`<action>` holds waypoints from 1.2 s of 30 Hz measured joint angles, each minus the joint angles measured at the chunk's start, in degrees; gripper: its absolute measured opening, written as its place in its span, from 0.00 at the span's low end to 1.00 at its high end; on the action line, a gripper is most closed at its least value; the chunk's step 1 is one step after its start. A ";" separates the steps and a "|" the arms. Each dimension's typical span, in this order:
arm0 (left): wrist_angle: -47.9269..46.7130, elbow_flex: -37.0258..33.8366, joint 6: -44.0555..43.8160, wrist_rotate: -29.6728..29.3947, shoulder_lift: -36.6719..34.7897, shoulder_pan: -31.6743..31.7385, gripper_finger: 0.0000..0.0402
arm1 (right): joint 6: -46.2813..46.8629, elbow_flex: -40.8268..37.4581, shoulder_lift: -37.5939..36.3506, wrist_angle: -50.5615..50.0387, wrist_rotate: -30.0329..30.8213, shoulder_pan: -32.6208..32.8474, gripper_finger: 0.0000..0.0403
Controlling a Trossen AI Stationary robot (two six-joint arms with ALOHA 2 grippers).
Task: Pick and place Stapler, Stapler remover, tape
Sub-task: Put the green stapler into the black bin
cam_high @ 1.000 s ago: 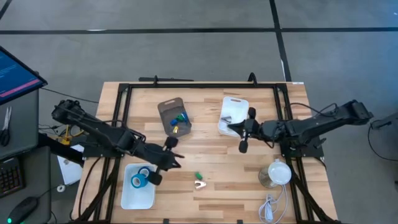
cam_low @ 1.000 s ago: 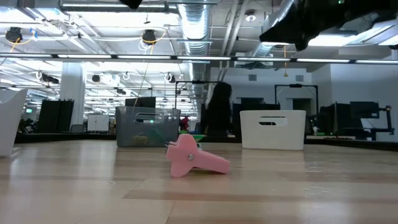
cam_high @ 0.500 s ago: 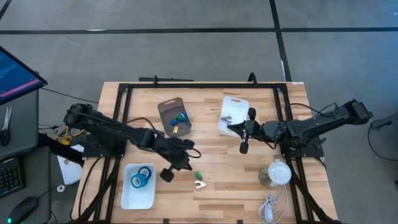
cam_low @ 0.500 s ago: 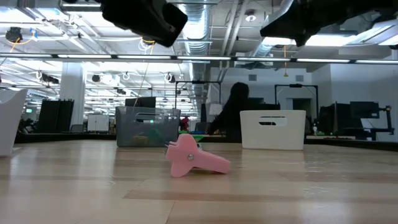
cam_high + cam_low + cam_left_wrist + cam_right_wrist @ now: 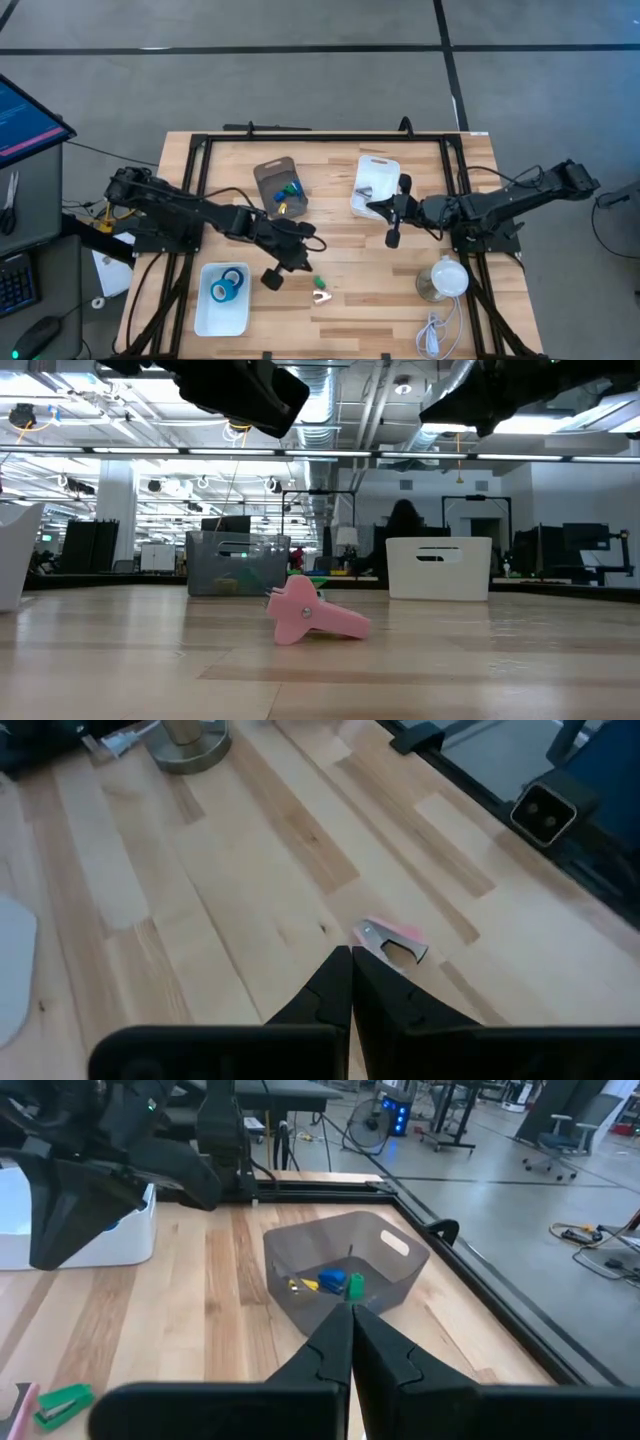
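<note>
The tabletop (image 5: pixel 340 215) is carrying every item; the pink staple remover (image 5: pixel 321 296) near its front edge is serving as the landmark below.

The left arm is reaching in over the tabletop, and its left claw (image 5: pixel 272 277) is hovering just beside the staple remover, on the side toward the white tray (image 5: pixel 200 318). The left wrist view is showing its fingers (image 5: pixel 330 990) clenched together, grasping nothing, tips aimed at the staple remover (image 5: pixel 392 940) a little ahead of them.

The right arm is waiting well apart from the staple remover, toward the back right. The right claw (image 5: pixel 392 236) is also clenched and empty, hanging beside the white bin (image 5: pixel 375 185).

The white tray is lying near the staple remover, beyond the left claw, and is holding the blue tape rolls (image 5: pixel 227 285). The grey bin (image 5: pixel 279 188) is standing farther back from the staple remover, with small blue, green and yellow items inside.

The green stapler (image 5: pixel 319 282) is lying just beside the staple remover, on its back side.

Judgement: the step in hand is the approach to the staple remover, or to the green stapler next to it. The next move calls for releasing the left claw, lowering it so the fingers straddle one item only, then clenching without nudging its neighbour.
</note>
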 joint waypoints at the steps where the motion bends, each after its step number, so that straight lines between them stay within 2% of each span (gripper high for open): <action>1: -0.04 -0.02 0.97 0.05 0.04 0.10 0.00 | 0.00 0.00 0.00 -0.12 0.00 0.00 0.00; 11: -0.39 -0.30 7.85 -0.03 1.95 2.40 0.00 | 0.17 0.00 0.00 -1.29 0.01 -0.02 0.00; 15: -0.39 -0.59 7.81 2.96 2.72 2.38 0.00 | 0.18 0.01 0.02 -2.18 0.01 -0.02 0.00; 23: 6.62 -0.57 7.84 4.25 9.24 0.70 0.01 | 0.19 0.02 0.00 -3.04 0.02 -0.13 0.00; 29: 10.40 -0.56 7.81 3.86 13.76 0.45 0.07 | 0.20 0.00 0.02 -4.06 0.02 -0.13 0.00; 36: 12.18 -0.53 7.84 3.60 13.33 0.30 0.17 | 0.61 0.02 0.02 -4.28 0.02 -0.15 0.00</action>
